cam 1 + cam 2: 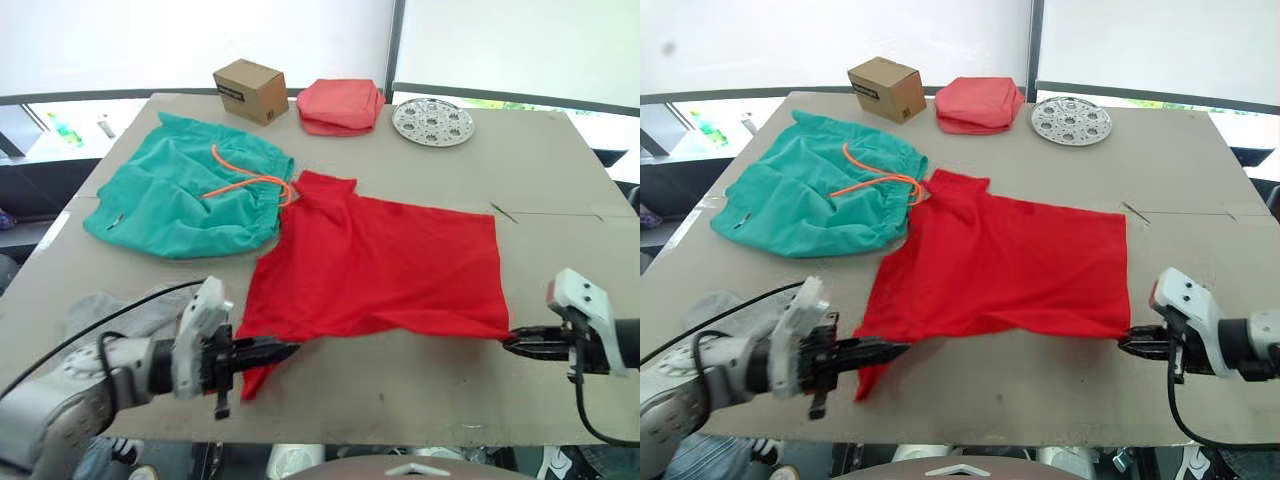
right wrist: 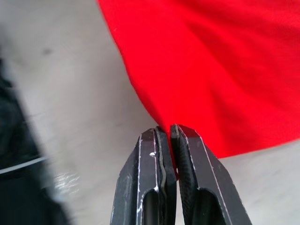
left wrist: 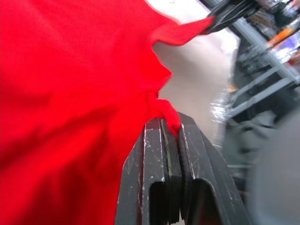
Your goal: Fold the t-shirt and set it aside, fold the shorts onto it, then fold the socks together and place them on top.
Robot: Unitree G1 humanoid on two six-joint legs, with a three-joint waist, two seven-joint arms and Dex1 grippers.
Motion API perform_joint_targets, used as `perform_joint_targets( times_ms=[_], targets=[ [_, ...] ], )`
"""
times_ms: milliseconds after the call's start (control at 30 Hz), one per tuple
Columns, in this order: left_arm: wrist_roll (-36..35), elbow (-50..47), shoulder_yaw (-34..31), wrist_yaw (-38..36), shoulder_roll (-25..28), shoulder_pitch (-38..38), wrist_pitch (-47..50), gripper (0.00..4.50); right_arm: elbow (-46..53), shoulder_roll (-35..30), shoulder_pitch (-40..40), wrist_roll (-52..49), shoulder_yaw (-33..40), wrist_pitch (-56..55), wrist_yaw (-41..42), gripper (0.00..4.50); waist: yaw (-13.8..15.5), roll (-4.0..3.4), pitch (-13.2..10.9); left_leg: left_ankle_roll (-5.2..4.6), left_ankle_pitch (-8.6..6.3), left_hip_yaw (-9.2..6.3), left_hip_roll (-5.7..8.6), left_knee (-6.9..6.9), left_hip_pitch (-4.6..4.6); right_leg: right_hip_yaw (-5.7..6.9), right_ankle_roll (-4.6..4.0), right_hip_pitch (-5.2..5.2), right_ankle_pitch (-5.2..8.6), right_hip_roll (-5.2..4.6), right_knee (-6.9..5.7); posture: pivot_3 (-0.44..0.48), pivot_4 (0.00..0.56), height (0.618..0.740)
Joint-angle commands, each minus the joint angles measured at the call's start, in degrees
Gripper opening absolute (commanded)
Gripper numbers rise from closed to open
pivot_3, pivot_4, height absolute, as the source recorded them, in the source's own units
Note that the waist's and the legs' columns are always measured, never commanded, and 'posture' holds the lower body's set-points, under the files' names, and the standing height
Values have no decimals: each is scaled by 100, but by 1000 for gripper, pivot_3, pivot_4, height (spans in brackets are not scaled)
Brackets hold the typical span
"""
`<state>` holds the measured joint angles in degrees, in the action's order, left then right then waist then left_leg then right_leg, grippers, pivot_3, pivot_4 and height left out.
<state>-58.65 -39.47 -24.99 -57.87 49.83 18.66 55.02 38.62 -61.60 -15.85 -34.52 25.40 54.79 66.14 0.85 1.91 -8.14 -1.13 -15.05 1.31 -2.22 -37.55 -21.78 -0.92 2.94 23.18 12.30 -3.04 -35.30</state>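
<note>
Both end effectors, left (image 1: 285, 350) and right (image 1: 512, 342), reach inward, clamped on t-shirt (image 1: 390, 265) corners.

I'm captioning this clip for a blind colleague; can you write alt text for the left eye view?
A red t-shirt lies spread on a cardboard-covered table, its near corners pinched by the left claw and right claw. Teal shorts lie to its left; a cardboard box, folded salmon-pink cloth and perforated metal plate line the far edge.

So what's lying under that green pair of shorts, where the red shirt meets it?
The shorts rest on the brown table. At their drawstring edge they overlap the t-shirt collar slightly. Whatever else lies beneath is covered by the fabric.
</note>
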Motion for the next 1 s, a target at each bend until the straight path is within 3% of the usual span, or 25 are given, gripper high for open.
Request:
perform_joint_targets(
  times_ms=[33,67,133,267,333,400,467,533,667,733,833,867,900,1000],
  targets=[
    [-1670,-249,-1255,-356,606,609,763,0,588,-48,-568,-998,1482,774,661,53,8,6,1,0,0,-1,0,1,1,3,1,-2,1,-1,2,0,150,740],
    [-1975,-194,-1496,-404,751,730,907,0,653,-48,-668,-1238,1753,941,761,53,8,6,1,0,0,-3,-1,2,-2,6,2,0,2,0,2,0,150,740],
    [-1858,-52,-1608,-476,1078,630,913,0,707,-69,-740,-1487,2088,1059,806,53,9,1,-1,0,0,-6,-2,5,0,11,1,0,4,1,3,0,150,740],
    [-853,388,-668,-282,1531,-286,430,0,611,-168,-388,-1174,1640,731,226,53,10,-8,-3,2,-1,-4,7,6,2,9,1,0,4,0,7,0,150,740],
    [336,1266,845,-117,1366,-2095,-178,0,155,-343,605,-687,639,399,-500,53,9,-15,-1,2,-1,0,12,7,2,6,0,-1,4,0,13,0,150,740],
    [2318,3114,2558,147,589,-4624,-1300,0,-1017,-132,2838,591,-1230,73,-1531,53,9,-15,-3,4,0,4,39,-1,-10,8,-2,2,2,5,20,0,150,740],
    [3758,5170,3365,738,-316,-6661,-2505,0,-2512,644,5138,1819,-2628,-345,-2440,53,0,2,-26,11,14,-3,46,-4,-12,9,-28,-14,-22,17,55,0,150,740],
    [4694,6984,3542,1460,-894,-8113,-4008,0,-4182,1396,6880,2899,-3349,-1259,-3257,53,-64,34,-38,-13,74,-23,75,7,-68,-22,-11,5,-139,27,111,0,150,740],
    [5279,8748,3218,2254,-1137,-9710,-6076,0,-6365,1862,8819,3978,-3775,-3236,-4114,53,-179,29,-39,15,89,-16,86,57,-154,-34,24,92,-170,19,146,0,150,740],
    [5411,9218,3035,2474,-1092,-10173,-6941,0,-7125,1942,9427,4191,-3724,-4105,-4392,53,-206,26,-37,17,90,-5,102,99,-222,-8,23,208,-171,-8,129,0,150,740],
    [4920,8886,2442,1853,-857,-10147,-7700,0,-7163,1697,9594,4108,-3362,-4795,-4261,53,-264,14,-24,14,89,5,106,125,-209,186,21,237,-171,-75,65,0,150,740],
    [4654,8522,2265,1491,-794,-9906,-7686,0,-6886,1553,9384,4027,-3215,-4790,-4114,53,-268,10,-22,7,85,19,103,121,-200,283,21,225,-170,-110,46,0,150,740],
    [4427,8097,2144,1176,-723,-9616,-7617,0,-6538,1430,9097,3912,-3071,-4709,-3928,53,-277,-5,-13,-5,77,22,101,121,-200,302,21,223,-170,-112,47,0,150,740],
    [3513,5760,1958,392,-251,-7856,-6054,0,-4633,1116,7236,3162,-2380,-3683,-3239,53,-287,-43,14,-39,57,71,87,113,-190,375,23,175,-169,-146,60,0,150,740]
  ],
)
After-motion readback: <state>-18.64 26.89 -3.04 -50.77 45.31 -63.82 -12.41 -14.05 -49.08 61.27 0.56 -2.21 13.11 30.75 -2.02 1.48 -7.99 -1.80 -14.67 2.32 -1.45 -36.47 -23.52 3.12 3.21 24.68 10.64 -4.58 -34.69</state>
